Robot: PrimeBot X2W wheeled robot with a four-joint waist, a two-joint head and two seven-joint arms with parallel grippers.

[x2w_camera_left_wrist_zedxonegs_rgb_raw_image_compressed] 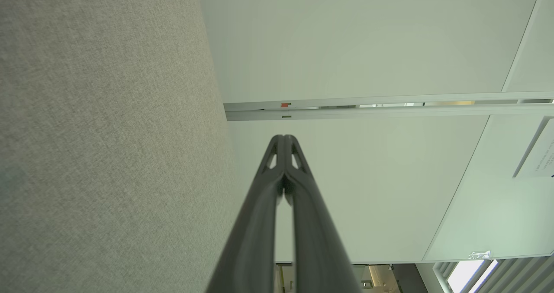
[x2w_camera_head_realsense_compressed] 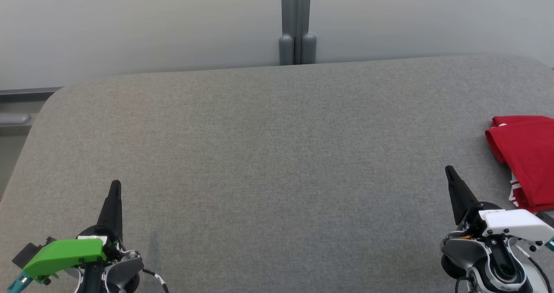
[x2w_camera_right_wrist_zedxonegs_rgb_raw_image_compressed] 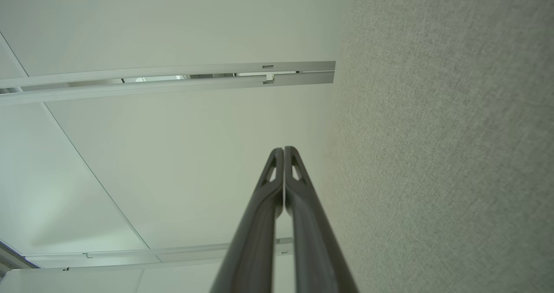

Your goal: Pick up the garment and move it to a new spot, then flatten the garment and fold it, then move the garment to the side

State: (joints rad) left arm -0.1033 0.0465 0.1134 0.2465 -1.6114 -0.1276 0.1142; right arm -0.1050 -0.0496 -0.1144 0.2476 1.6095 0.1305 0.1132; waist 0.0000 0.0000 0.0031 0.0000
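The garment (x2w_camera_head_realsense_compressed: pixel 526 159) lies folded into a red bundle at the far right edge of the grey fabric table (x2w_camera_head_realsense_compressed: pixel 277 154), with a bit of white trim at its near side; the frame cuts it off on the right. My right gripper (x2w_camera_head_realsense_compressed: pixel 449 169) is shut and empty, low at the right, its tips a short way left of the garment and apart from it. At the lower left my left gripper (x2w_camera_head_realsense_compressed: pixel 115 185) is shut too, holding nothing. In the wrist views each pair of fingers, left (x2w_camera_left_wrist_zedxonegs_rgb_raw_image_compressed: pixel 284 138) and right (x2w_camera_right_wrist_zedxonegs_rgb_raw_image_compressed: pixel 284 149), is pressed together beside the table.
A grey post (x2w_camera_head_realsense_compressed: pixel 296 24) stands behind the table's far edge between pale wall panels (x2w_camera_head_realsense_compressed: pixel 130 24). The table's far left corner is rounded, with a grey ledge (x2w_camera_head_realsense_compressed: pixel 17 107) beyond it. The table's grey fabric (x2w_camera_left_wrist_zedxonegs_rgb_raw_image_compressed: pixel 108 133) (x2w_camera_right_wrist_zedxonegs_rgb_raw_image_compressed: pixel 454 154) spreads wide between the two grippers.
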